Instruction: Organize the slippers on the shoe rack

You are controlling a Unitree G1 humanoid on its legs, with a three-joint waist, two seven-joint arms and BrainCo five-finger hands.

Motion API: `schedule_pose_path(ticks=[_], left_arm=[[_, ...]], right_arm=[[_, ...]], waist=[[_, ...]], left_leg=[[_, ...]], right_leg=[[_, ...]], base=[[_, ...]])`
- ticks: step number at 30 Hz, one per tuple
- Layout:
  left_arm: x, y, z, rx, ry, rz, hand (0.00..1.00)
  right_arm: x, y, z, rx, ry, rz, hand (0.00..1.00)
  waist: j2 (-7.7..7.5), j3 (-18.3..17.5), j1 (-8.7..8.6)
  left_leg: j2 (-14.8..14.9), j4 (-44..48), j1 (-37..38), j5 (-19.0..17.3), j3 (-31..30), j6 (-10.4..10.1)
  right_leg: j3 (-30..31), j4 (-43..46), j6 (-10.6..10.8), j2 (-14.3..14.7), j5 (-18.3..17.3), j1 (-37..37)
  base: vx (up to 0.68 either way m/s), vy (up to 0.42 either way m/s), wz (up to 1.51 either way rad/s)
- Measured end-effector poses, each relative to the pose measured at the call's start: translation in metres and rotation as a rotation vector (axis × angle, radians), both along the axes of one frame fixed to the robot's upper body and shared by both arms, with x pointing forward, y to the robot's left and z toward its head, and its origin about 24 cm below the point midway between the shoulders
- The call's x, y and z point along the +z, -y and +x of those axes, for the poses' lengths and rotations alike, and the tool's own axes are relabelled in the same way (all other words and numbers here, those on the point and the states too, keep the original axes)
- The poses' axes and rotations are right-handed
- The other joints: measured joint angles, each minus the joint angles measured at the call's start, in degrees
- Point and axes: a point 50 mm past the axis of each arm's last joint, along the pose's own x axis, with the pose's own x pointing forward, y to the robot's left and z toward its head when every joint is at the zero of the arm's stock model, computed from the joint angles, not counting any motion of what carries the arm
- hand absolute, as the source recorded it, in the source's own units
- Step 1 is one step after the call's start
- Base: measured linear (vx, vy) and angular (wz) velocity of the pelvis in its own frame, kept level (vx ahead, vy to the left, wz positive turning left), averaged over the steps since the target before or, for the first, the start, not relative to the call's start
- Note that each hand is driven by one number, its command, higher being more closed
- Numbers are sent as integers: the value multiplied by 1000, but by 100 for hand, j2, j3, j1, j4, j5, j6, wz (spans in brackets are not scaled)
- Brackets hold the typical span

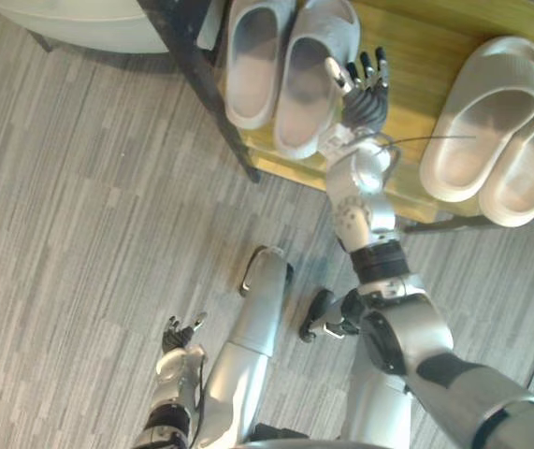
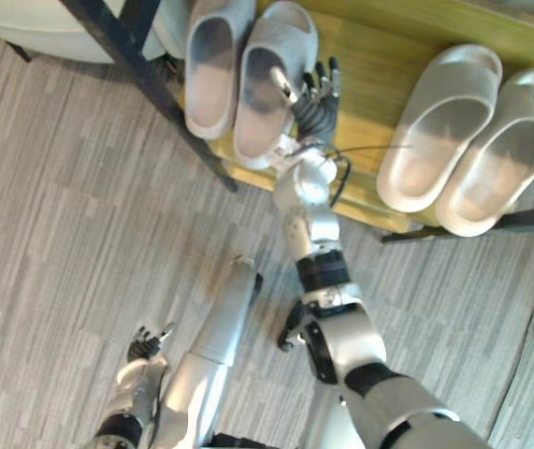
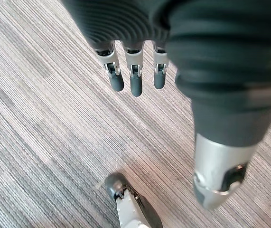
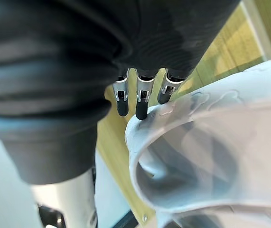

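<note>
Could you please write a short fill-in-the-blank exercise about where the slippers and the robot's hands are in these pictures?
1. The shoe rack holds ___ pairs of slippers.
2. The right hand, fingers straight, is beside the grey pair, which lies to the robot's ___ of the cream pair.
3. The left hand hangs open and holds nothing, low over the carpeted ___.

Missing words: two; left; floor.

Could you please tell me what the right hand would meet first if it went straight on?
Probably nothing at first: the right hand points along the bare wooden shelf, beside the grey slipper, and the way looks free as far as shown.
</note>
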Motion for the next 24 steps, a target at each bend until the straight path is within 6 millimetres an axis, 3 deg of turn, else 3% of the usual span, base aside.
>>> schedule_pose_path(ticks=[12, 24], left_arm=[[0, 3, 1, 13, 11, -27, 0], [-2, 5, 0, -3, 3, -32, 0]], right_arm=[[14, 27, 12, -81, -14, -25, 0], [14, 38, 15, -112, -26, -179, 0]], waist=[[46, -27, 148], [100, -58, 78]], left_leg=[[-97, -13, -98, 45, -70, -14], [-30, -3, 22, 70, 9, -53]], right_leg=[[-88, 84, -12, -114, -80, -72], [-21, 90, -73, -87, -46, 1]], base=[[0, -2, 6], [1, 6, -2]])
